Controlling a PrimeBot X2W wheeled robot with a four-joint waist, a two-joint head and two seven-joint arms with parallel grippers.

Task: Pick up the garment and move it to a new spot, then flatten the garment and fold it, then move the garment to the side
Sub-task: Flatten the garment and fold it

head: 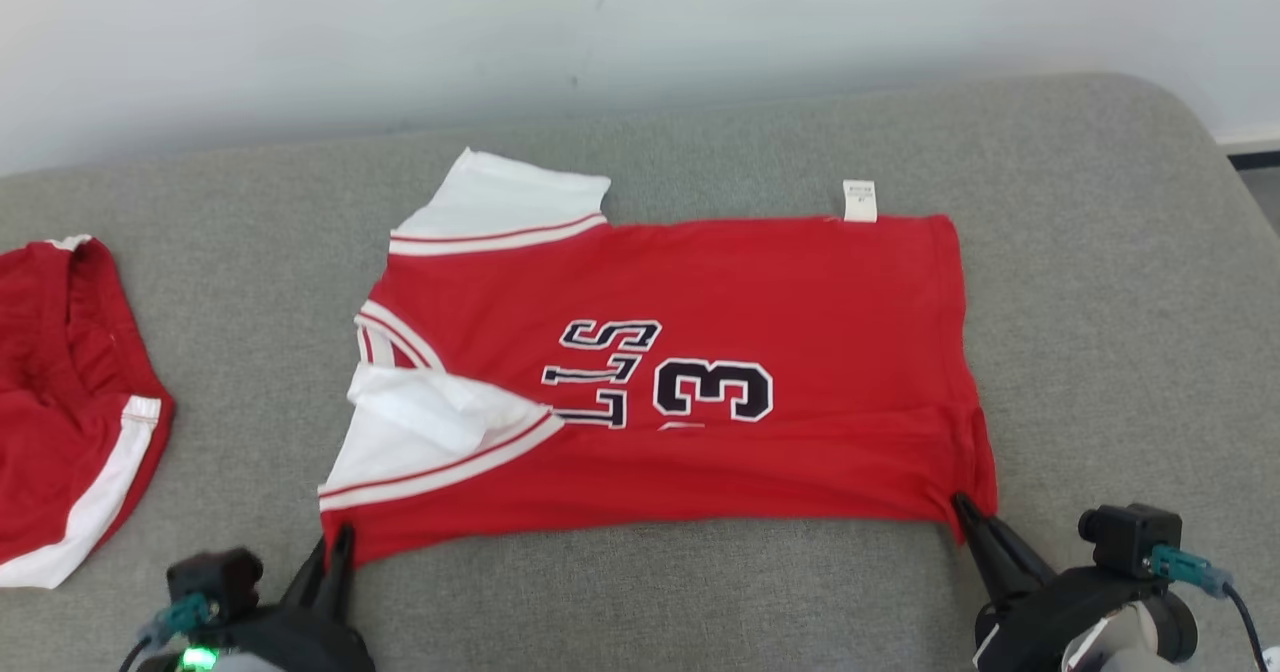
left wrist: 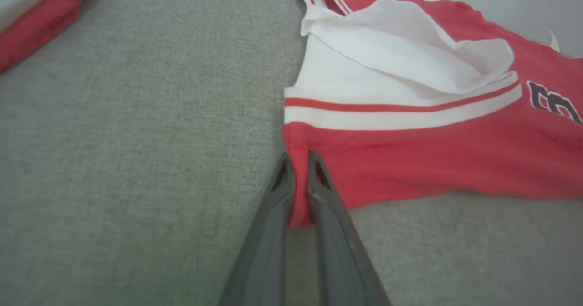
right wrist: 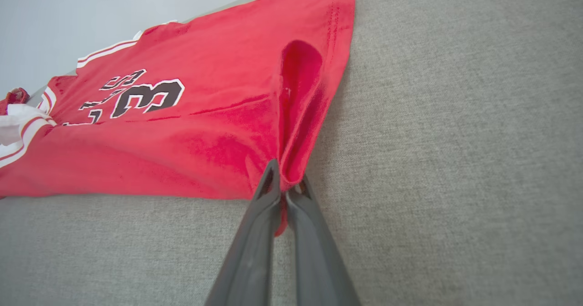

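Jersey point(head: 700, 352): red, spread nearly flat on grey cushion point(head: 1100, 302). Left tool point(head: 340, 542): pinching near sleeve-end corner. Right tool point(head: 968, 512): pinching near hem corner. Handling advice: raise both corners level and together, keep the edge taut, lay it squarely on the far edge.

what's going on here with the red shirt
A two-armed robot is working on a red jersey spread sideways on a grey couch. Its left fingers are pinched shut on the jersey's near corner by the white sleeve. Its right fingers are pinched on the near hem corner. The cloth puckers at both grips but lies on the couch. Red shorts lie off to the left.
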